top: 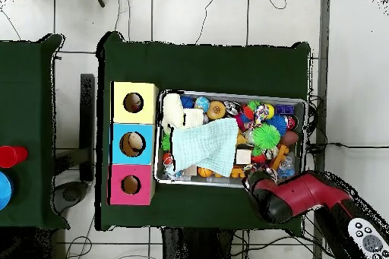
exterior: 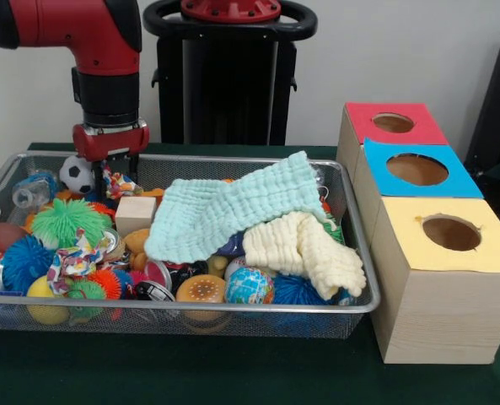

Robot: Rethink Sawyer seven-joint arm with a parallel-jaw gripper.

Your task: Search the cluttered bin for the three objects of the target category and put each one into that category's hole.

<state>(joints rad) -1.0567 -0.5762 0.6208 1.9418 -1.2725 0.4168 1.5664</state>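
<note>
Green desk [exterior: 233, 371] first, then the cluttered bin [exterior: 190, 310]; my hand [exterior: 115, 173] sits low at its far corner, on or just above one polka-dot bundle [exterior: 120, 184] — whether I grip it I cannot tell. Another bundle [exterior: 74, 256] waits nearer. I judge none posted yet.

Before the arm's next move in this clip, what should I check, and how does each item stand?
1. Pincer beside a knotted polka-dot cloth bundle at the silver wire mesh basket's far corner: ok.
2. Pincer open or shut: open.
3. Second polka-dot bundle exposed by the front rim: ok.
4. Third bundle located: cannot tell; the mint waffle cloth covers much.
5. Round holes in red-lidded wooden box, blue-lidded box, yellow-lidded box unblocked: ok.
</note>
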